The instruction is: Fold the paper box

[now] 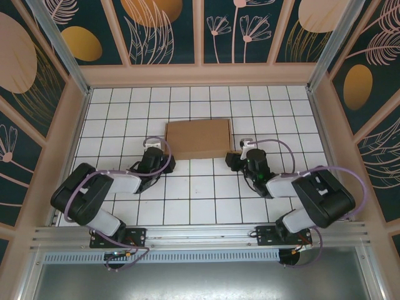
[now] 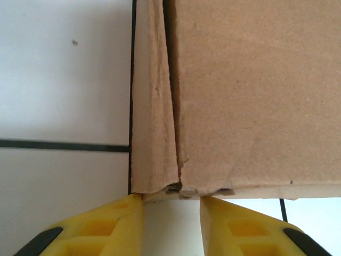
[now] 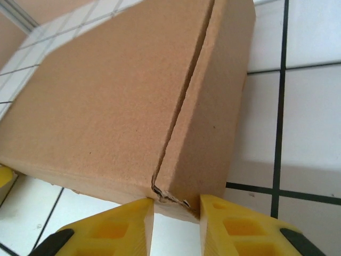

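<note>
While the paper box (image 1: 198,139) lies shut and flat on the white tiled counter (image 1: 187,206), it sits about midway between the counter's left and right edges and somewhat nearer the far edge than the near one, its long sides running parallel to the far edge. It is plain brown cardboard, a shallow rectangle with its lid down. The left pincer (image 1: 159,157) is at the box's near left corner and the right pincer (image 1: 234,157) at its near right corner, both arms reaching in from their bases at the counter's near edge. In the left wrist view the left pincer (image 2: 170,205) stands open, its yellow fingers (image 2: 106,224) apart with bare counter (image 2: 64,80) between them; the box (image 2: 256,96) has its near edge just at the fingertips, and the cardboard there is frayed where a narrow side panel meets the lid along a dark seam. In the right wrist view the right pincer (image 3: 177,208) is likewise open, its yellow fingers (image 3: 234,224) spread to either side of the box's (image 3: 117,106) crumpled near corner, which pokes slightly into the gap; whether either finger touches it I cannot tell. Black grid lines cross the counter (image 3: 309,122) beside the box
</note>
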Controlling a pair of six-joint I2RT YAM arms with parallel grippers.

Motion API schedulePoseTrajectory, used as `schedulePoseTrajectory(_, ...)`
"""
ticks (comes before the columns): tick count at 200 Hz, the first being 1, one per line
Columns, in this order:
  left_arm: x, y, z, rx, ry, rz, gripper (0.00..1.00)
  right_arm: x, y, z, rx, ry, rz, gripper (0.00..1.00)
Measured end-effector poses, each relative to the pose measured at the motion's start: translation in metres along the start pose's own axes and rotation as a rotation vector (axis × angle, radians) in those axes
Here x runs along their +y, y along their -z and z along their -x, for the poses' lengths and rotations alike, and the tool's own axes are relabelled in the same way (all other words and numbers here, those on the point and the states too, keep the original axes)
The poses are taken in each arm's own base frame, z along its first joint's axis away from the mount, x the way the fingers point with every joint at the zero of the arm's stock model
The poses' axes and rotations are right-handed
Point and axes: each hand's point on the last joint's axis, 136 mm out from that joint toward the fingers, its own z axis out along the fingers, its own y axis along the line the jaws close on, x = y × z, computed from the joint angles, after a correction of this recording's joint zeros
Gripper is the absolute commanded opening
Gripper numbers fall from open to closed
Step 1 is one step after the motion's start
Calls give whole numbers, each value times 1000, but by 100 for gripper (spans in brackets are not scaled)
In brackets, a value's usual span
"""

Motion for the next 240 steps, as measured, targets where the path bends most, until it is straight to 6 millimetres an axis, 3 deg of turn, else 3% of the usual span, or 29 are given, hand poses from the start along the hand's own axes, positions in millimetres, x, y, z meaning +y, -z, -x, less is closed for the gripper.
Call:
schedulePoseTrajectory(44, -12, -18, 16, -10, -12, 10, 41, -20, -15, -7, 62, -53, -56, 31)
schedulePoseTrajectory(76, -14, -27, 21, -14, -14, 22, 43, -25, -29, 3, 60, -70, -72, 44)
schedulePoseTrajectory(108, -16, -27, 20, -10, -15, 18, 54, -23, -38, 11, 60, -89, -68, 48)
schedulePoseTrajectory(121, -16, -27, 19, -6, -21, 17, 62, -21, -40, 12, 69, -93, -59, 61)
schedulePoseTrajectory(132, -18, -25, 18, -2, -27, 18, 68, -18, -41, 13, 76, -95, -50, 81)
schedulePoseTrajectory(136, -18, -25, 18, -1, -27, 19, 70, -18, -42, 14, 77, -92, -47, 96)
schedulePoseTrajectory(139, -19, -24, 18, 0, -35, 20, 72, -17, -42, 14, 80, -97, -45, 99)
schedulePoseTrajectory(168, -30, -16, 39, -33, -67, 20, 98, -12, -38, 18, 84, -91, -34, 99)
schedulePoseTrajectory(212, -56, 2, 81, -109, -78, 2, 98, 12, -11, 61, -15, -54, 10, 99)
schedulePoseTrajectory(240, -62, 41, 101, -187, -95, -24, 99, 28, 17, 103, -123, 11, 8, 99)
